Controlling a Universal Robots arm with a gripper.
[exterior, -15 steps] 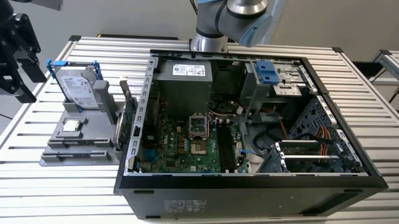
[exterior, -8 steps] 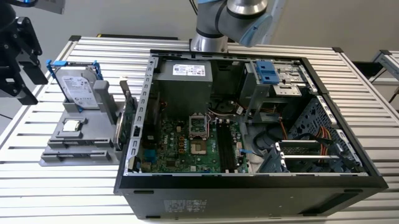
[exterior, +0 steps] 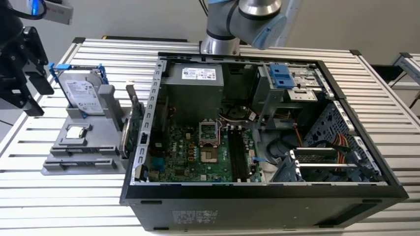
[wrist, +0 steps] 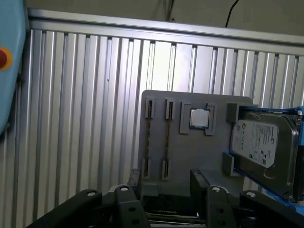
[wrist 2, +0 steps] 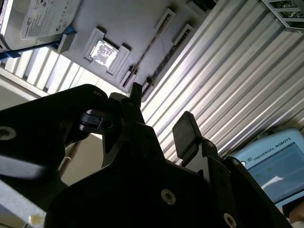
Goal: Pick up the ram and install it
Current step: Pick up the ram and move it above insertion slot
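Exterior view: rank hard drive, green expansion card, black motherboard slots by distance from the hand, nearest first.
1. Hard drive, upright in the grey holder, beside the hand.
2. Green expansion card, at the holder's edge next to the case.
3. Black motherboard slots, inside the case, toward the exterior view's right.

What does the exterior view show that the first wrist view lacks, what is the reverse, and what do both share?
Exterior view: the open computer case with its motherboard, and a green card beside it. First wrist view: a red button on pale blue casing. Both: the slatted table, the grey holder, its hard drive and square chip.
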